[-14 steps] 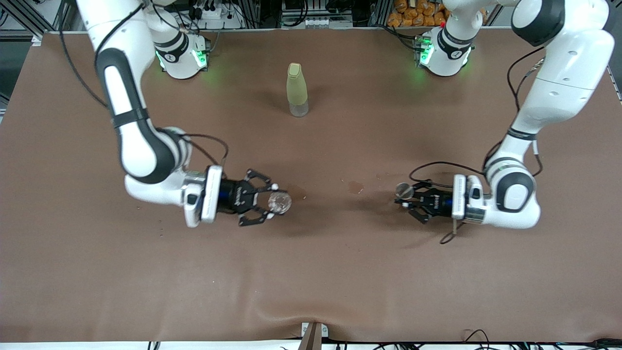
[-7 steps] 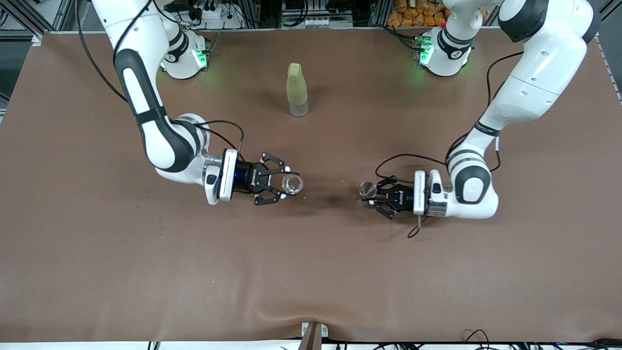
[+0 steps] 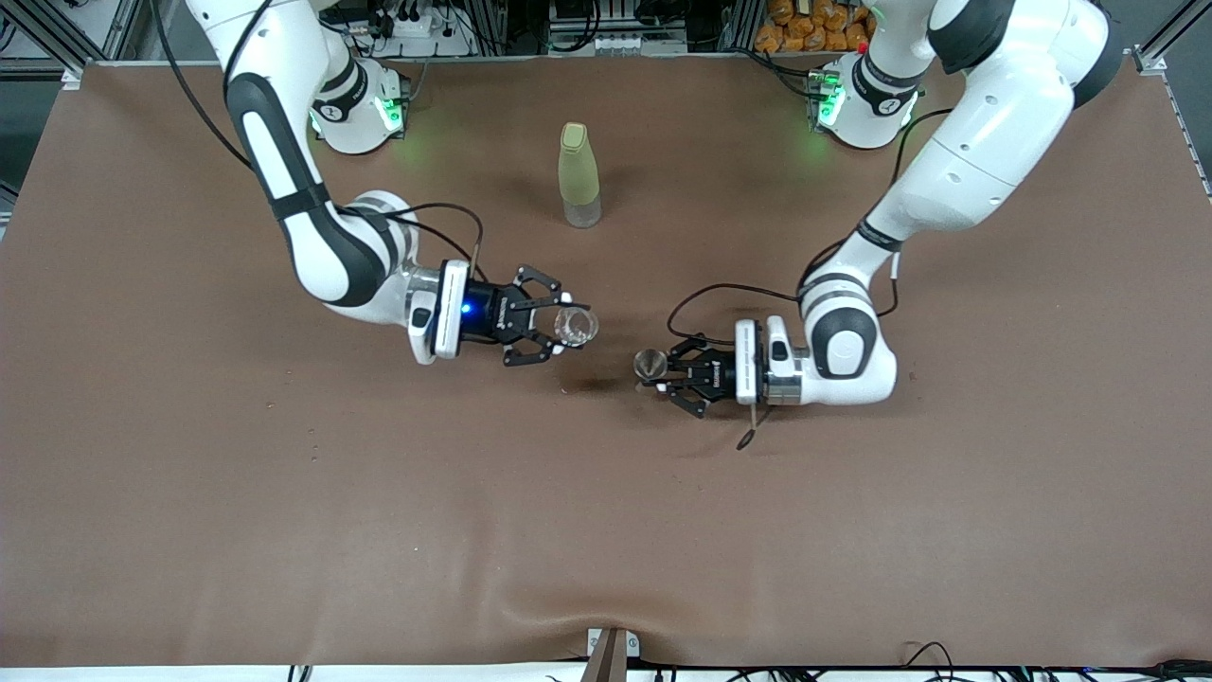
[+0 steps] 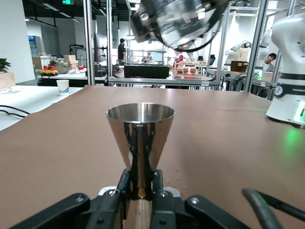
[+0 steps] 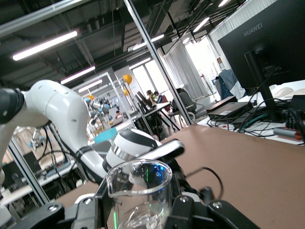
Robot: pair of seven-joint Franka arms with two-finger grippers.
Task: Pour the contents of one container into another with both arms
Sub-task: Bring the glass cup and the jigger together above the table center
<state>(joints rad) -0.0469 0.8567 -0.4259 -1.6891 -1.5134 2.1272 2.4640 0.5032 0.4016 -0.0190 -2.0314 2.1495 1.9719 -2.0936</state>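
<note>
My right gripper (image 3: 566, 329) is shut on a clear glass beaker (image 3: 576, 327), which it holds tilted above the table's middle; in the right wrist view the beaker (image 5: 139, 193) stands between the gripper's (image 5: 139, 206) fingers with a little clear liquid at its bottom. My left gripper (image 3: 660, 371) is shut on a steel cone-shaped measuring cup (image 3: 650, 364), upright. The left wrist view shows the cup (image 4: 140, 129) clamped by its narrow waist in the gripper (image 4: 141, 183), and the beaker (image 4: 178, 21) hanging higher, just past the cup. The two vessels are close but apart.
A yellow-green bottle (image 3: 579, 175) with its cap on stands on the brown tablecloth (image 3: 606, 530), farther from the front camera than both grippers. A black cable (image 3: 748, 431) dangles from the left wrist. Both arm bases (image 3: 355, 104) (image 3: 866, 99) sit along the table's back edge.
Both arms have swung toward the table's middle, bringing the beaker and the steel cup much closer together. Each gripper has kept its hold.
</note>
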